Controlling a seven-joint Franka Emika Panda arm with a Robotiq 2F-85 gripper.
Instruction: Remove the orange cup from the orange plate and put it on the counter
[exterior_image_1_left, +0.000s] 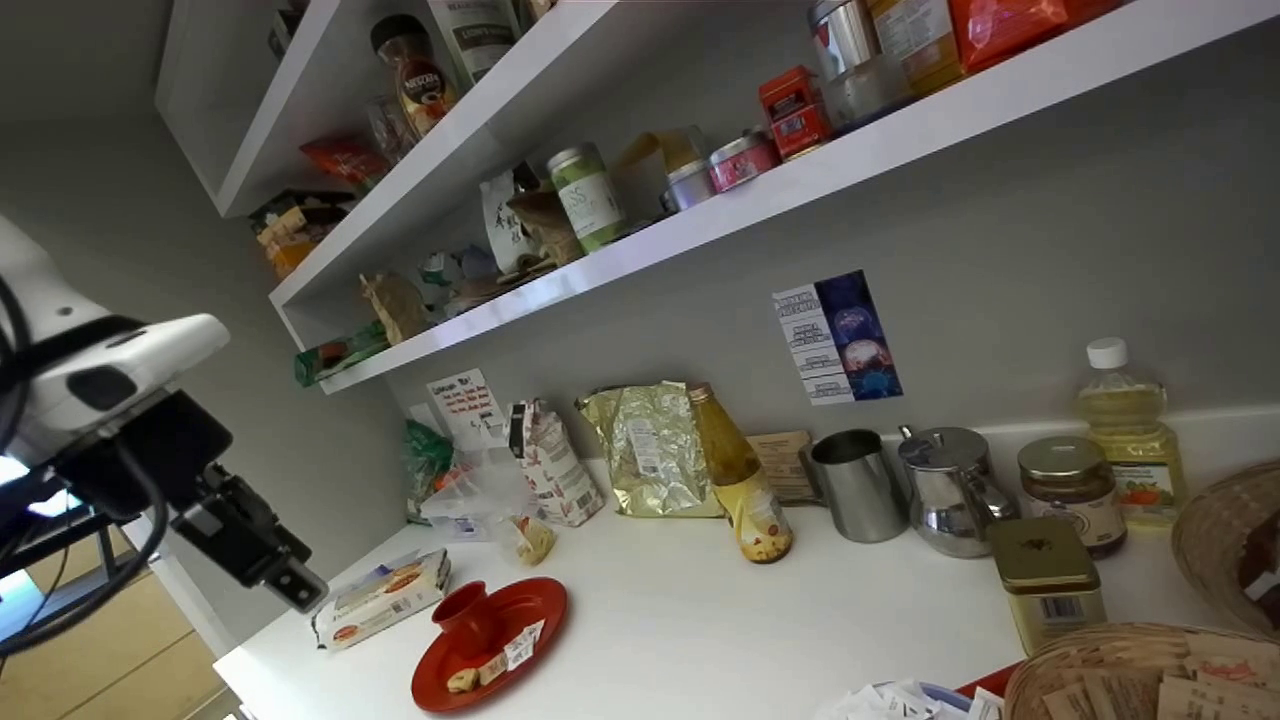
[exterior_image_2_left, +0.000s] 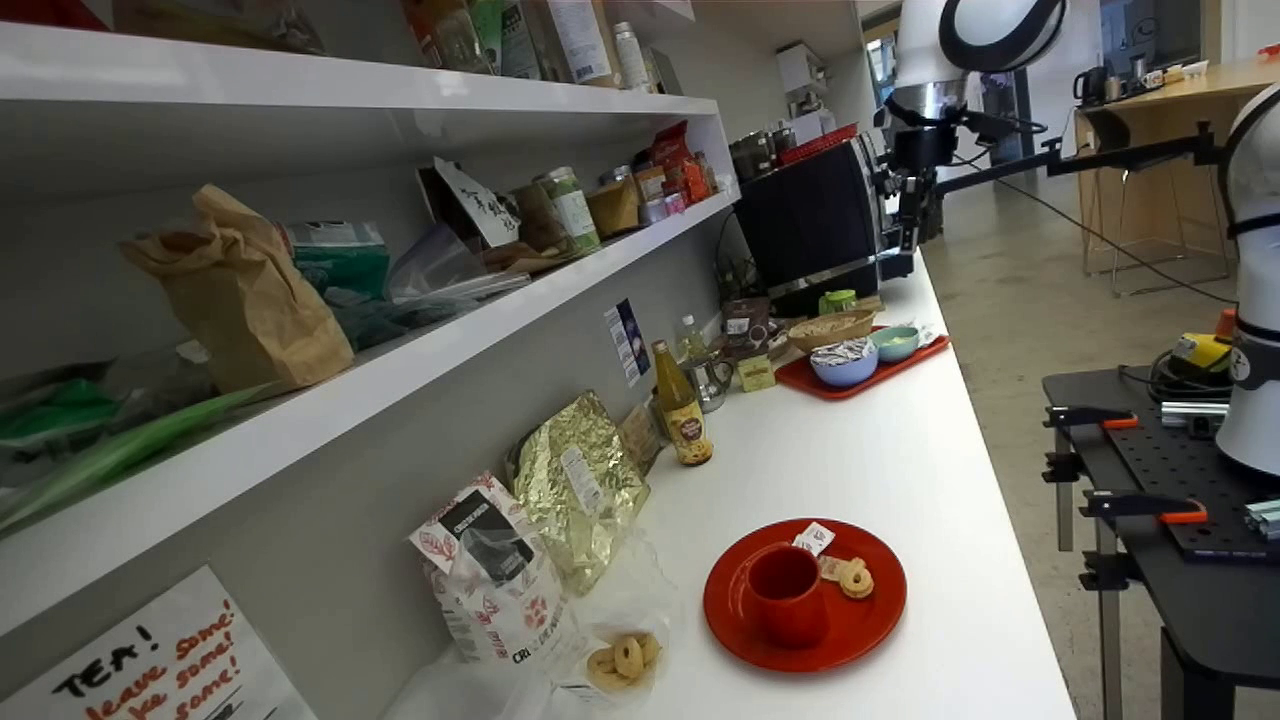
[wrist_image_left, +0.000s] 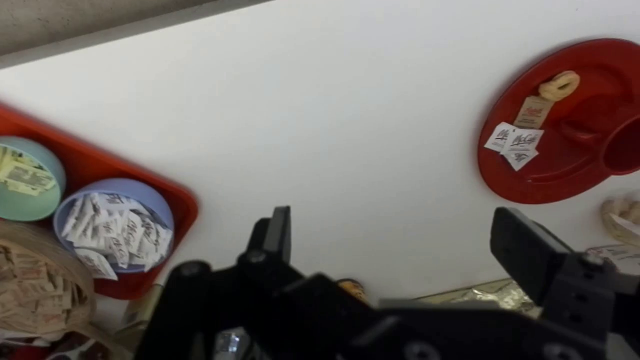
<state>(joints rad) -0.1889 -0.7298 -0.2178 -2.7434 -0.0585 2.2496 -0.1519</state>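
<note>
The orange cup, a red-orange cup, stands on the orange plate, off its middle; cup (exterior_image_1_left: 467, 618) and plate (exterior_image_1_left: 545, 600) show in an exterior view. Cup (exterior_image_2_left: 785, 590) and plate (exterior_image_2_left: 880, 625) show in an exterior view too. In the wrist view the plate (wrist_image_left: 505, 185) and cup (wrist_image_left: 625, 147) are cut off by the right edge. The plate lies on the white counter (exterior_image_1_left: 680, 630). My gripper (wrist_image_left: 392, 210) is open and empty, high above the counter. In both exterior views the gripper (exterior_image_1_left: 295, 585) (exterior_image_2_left: 908, 245) is apart from the cup.
Ring biscuits (exterior_image_2_left: 855, 578) and paper packets (wrist_image_left: 520, 142) lie on the plate. A red tray (exterior_image_2_left: 930, 350) with bowls is farther along the counter. A yellow bottle (exterior_image_1_left: 745, 490), gold bag (exterior_image_1_left: 650, 450) and metal jugs (exterior_image_1_left: 860, 490) stand along the wall. White shelves (exterior_image_1_left: 560, 290) overhang the counter.
</note>
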